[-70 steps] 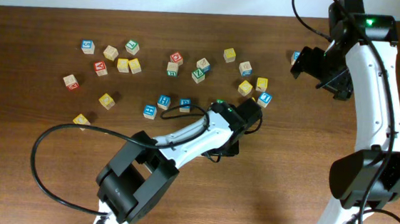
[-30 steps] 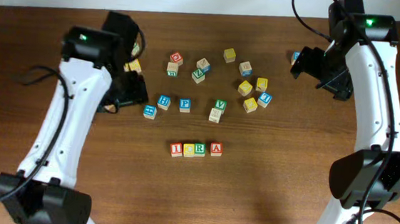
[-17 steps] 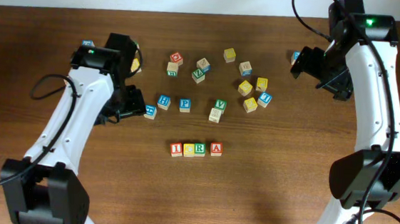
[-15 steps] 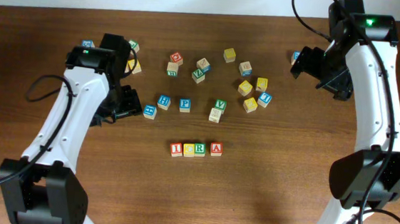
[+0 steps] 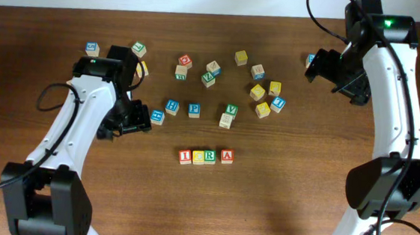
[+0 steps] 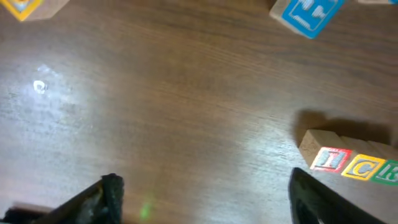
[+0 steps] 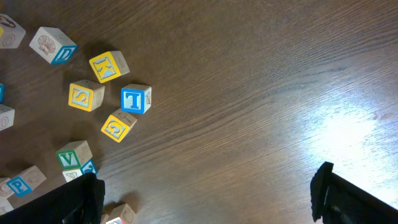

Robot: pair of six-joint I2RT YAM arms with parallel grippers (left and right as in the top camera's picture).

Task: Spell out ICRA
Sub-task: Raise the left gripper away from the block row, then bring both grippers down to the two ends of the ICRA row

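Four wooden cubes stand in a row at mid-table. From left they are the red-lettered I (image 5: 185, 156), yellow C (image 5: 198, 156), green-lettered R (image 5: 209, 157) and, a small gap on, red-lettered A (image 5: 226, 156). The left wrist view catches the I (image 6: 323, 157), C (image 6: 360, 167) and part of the R (image 6: 390, 171) at its right edge. My left gripper (image 5: 131, 119) (image 6: 205, 199) hovers left of the row, open and empty over bare wood. My right gripper (image 5: 332, 71) (image 7: 208, 199) hangs at the far right, open wide and empty.
Loose cubes lie scattered behind the row: a blue one (image 5: 157, 116) just right of my left gripper, blue P (image 5: 194, 109), green V (image 5: 231, 109), several yellow ones (image 5: 262, 110). The right wrist view has a blue cube (image 7: 135, 98) among yellow ones (image 7: 109, 65). A black cable loops at the left.
My left arm drew back from the middle, uncovering the finished row. Over the last second its gripper slid toward the front, close to the blue cube. The right arm held still.
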